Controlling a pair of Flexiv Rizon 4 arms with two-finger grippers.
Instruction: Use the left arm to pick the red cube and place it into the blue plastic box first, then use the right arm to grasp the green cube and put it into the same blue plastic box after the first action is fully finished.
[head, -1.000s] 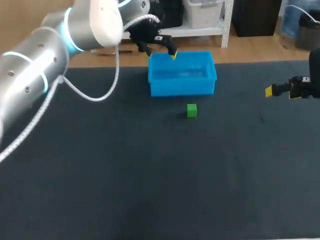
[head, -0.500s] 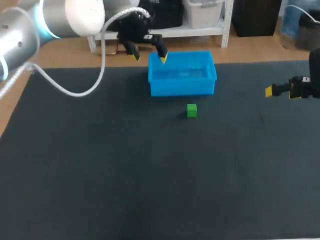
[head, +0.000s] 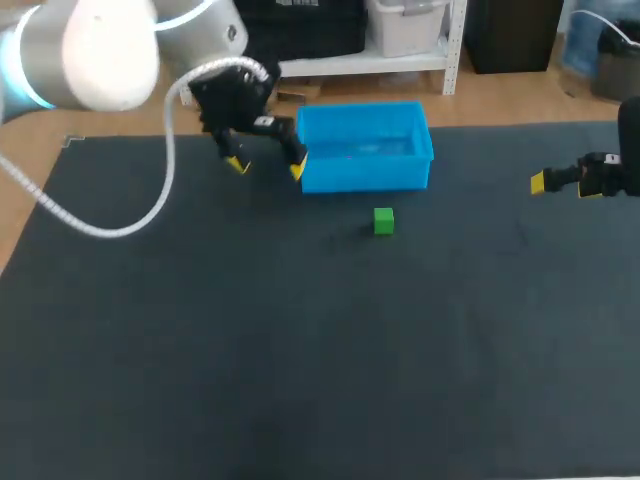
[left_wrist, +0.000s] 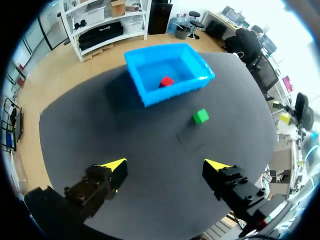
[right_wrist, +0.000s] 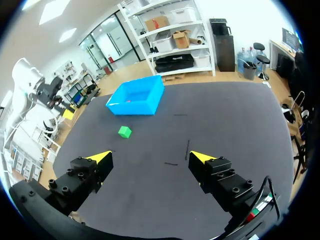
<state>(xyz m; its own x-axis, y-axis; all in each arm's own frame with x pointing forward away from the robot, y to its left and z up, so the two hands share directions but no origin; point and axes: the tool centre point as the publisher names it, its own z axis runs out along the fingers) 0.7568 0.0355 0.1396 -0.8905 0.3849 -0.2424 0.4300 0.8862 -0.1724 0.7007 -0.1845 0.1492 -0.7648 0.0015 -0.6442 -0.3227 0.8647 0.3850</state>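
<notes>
A: Where was the red cube (left_wrist: 167, 81)?

B: It lay inside the blue plastic box (head: 365, 170). The green cube (head: 384, 221) sat on the surface (head: 300, 350), near the front wall of the box.

A: And the rest?

B: The left end effector (head: 267, 168) hung just beside the left end of the box, fingers wide, holding nothing. The right end effector (head: 565, 185) was well apart from the box on its right side, also wide and empty.

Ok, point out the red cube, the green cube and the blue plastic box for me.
red cube (left_wrist: 167, 81), left wrist view, on its upper face, inside the box.
green cube (head: 384, 221), head view, on the cube's middle.
blue plastic box (head: 365, 174), head view, on its near outer wall.
</notes>
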